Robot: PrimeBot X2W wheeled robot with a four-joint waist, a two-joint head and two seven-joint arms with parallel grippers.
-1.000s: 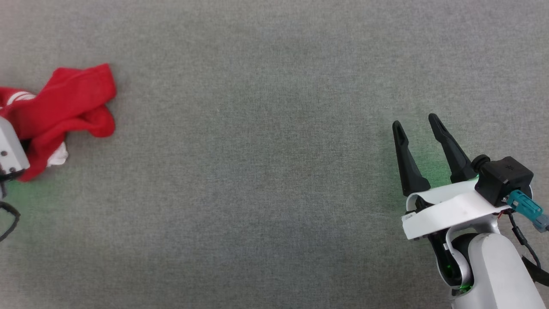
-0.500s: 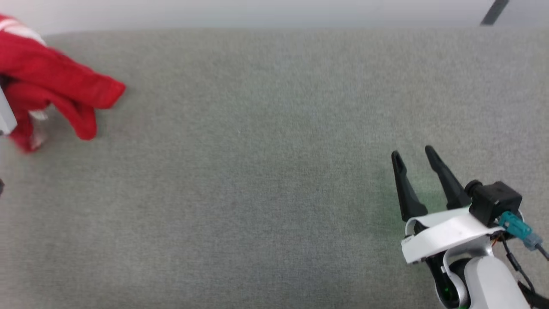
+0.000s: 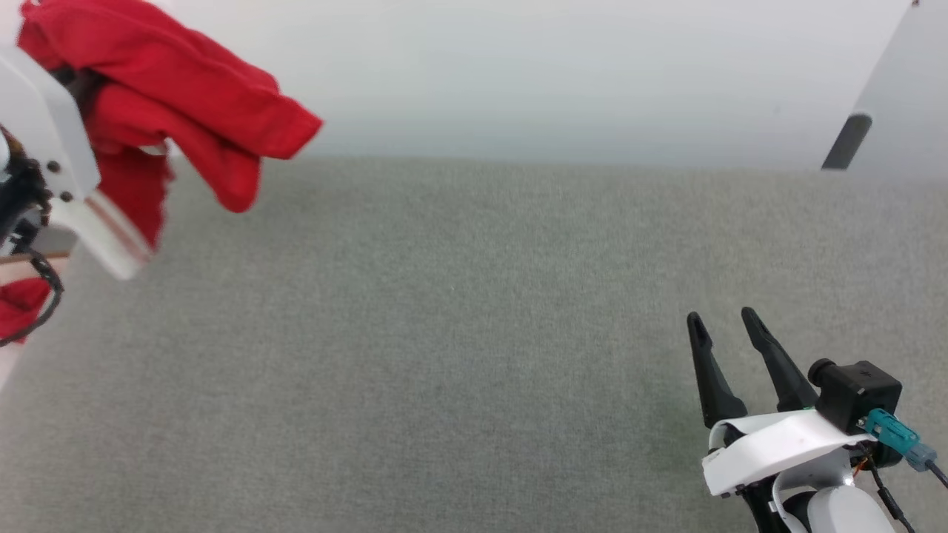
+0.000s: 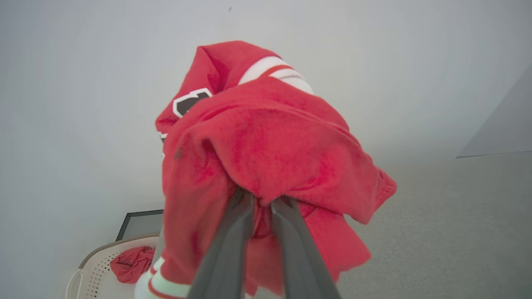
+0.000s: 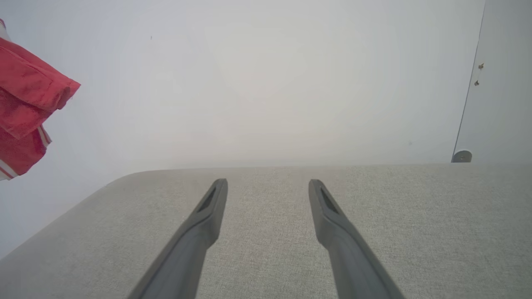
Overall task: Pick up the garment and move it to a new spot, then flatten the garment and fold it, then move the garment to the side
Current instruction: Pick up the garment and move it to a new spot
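The garment [image 3: 185, 104], a bunched red jersey, hangs in the air above the grey table's far left corner. In the left wrist view the garment [image 4: 270, 141] shows white-and-red striped trim and a bit of black, white-outlined lettering. My left gripper [image 4: 259, 199] is shut on a fold of it, the fingertips buried in the cloth. Its white wrist [image 3: 44, 133] sits at the left edge of the head view. My right gripper [image 3: 722, 318] is open and empty, low over the table's near right; between its fingers [image 5: 208, 216] only tabletop shows. The garment [image 5: 25, 99] hangs far to its left.
The grey cloth-covered table [image 3: 474, 333] ends at a far edge below a white wall. Beyond the table's left side stands a pale perforated basket [image 4: 95, 265] holding another red cloth [image 4: 131, 261]. A dark bar [image 3: 844, 141] leans at the far right.
My left gripper has lifted the garment off the table into the air. The head camera has tilted up, bringing the wall into view. The right gripper has stayed open.
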